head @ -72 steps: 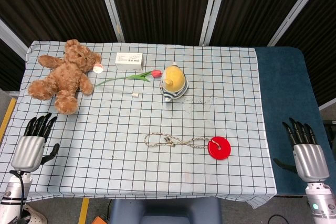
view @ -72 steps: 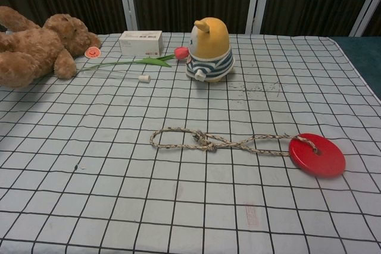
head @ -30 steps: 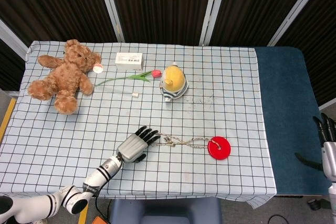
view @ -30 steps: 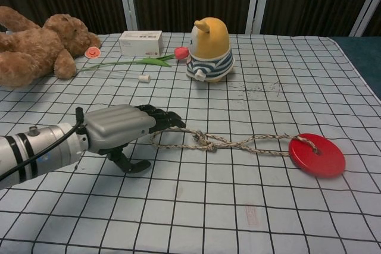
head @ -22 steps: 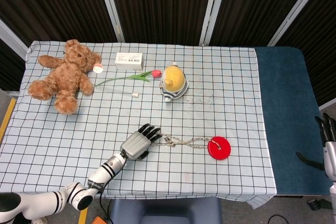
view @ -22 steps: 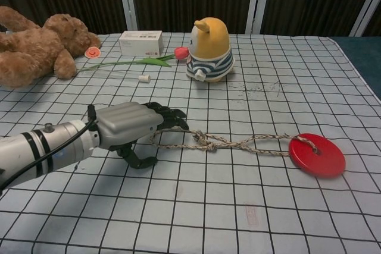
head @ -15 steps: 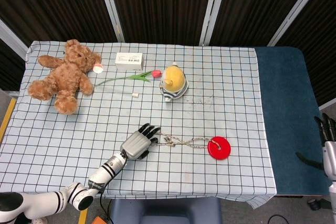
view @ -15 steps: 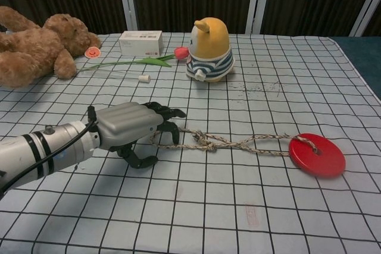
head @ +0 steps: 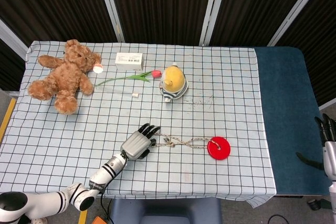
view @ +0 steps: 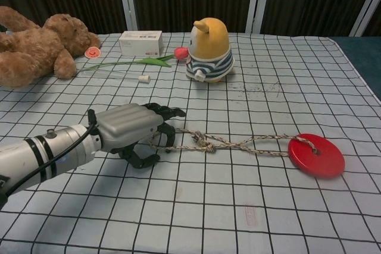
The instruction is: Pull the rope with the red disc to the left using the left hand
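Red disc (view: 316, 154) slightly leftward, rope (view: 232, 143) in left robot hand (view: 132, 129).

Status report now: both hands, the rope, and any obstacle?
Left hand fingers curled on braided beige rope. Right hand open, off table. Flat red disc at rope's far end. Leftward path unobstructed.

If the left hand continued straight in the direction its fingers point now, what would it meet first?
Probably the yellow plush toy, beyond bare table ahead of the left hand, whose fingers point diagonally to the back right, not along the rope. Off to the right lies the red disc. Depth is uncertain.
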`<state>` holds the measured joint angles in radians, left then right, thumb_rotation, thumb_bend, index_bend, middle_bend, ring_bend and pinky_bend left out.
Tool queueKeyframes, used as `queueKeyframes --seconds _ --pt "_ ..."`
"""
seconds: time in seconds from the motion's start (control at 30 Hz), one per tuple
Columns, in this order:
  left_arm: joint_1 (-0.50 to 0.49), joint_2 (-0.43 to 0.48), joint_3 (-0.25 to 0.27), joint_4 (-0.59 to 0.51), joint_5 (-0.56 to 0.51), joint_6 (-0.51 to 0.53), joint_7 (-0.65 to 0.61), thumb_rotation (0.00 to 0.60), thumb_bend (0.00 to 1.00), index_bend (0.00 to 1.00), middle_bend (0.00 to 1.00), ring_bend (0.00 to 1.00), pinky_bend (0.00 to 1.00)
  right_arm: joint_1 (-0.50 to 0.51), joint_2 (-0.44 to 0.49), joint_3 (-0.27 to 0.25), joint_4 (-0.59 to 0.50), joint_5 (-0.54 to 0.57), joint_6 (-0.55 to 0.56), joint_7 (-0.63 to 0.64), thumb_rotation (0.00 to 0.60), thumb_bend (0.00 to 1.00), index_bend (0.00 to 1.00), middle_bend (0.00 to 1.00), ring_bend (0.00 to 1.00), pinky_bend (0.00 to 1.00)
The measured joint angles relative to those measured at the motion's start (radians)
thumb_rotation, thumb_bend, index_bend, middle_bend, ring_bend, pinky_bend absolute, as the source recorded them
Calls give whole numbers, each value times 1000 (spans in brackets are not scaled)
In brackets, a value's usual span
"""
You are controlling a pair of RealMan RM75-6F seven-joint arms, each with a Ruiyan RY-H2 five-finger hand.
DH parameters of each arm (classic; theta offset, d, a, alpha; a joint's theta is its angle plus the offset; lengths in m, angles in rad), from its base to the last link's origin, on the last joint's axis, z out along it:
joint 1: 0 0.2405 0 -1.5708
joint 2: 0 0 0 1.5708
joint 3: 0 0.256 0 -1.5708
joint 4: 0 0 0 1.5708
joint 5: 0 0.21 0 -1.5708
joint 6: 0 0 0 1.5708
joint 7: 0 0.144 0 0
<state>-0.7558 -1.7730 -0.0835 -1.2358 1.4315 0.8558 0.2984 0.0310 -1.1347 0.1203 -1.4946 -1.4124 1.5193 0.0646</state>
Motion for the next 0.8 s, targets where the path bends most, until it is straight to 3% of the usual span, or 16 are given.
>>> queueKeyframes --seconds 0.27,0.57,0.8 --pt "3 -29 -4 30 24 68 -43 600 725 822 100 0 141 5 -1 3 4 9 -15 0 600 29 0 0 0 0" --pt "20 -5 -6 31 28 122 -49 600 740 853 129 0 148 7 1 5 -4 11 -18 -8 600 29 0 0 0 0" --pt "106 170 -7 -43 5 233 -25 600 754 859 141 0 163 8 12 6 -29 -3 -7 -26 600 29 0 0 0 0"
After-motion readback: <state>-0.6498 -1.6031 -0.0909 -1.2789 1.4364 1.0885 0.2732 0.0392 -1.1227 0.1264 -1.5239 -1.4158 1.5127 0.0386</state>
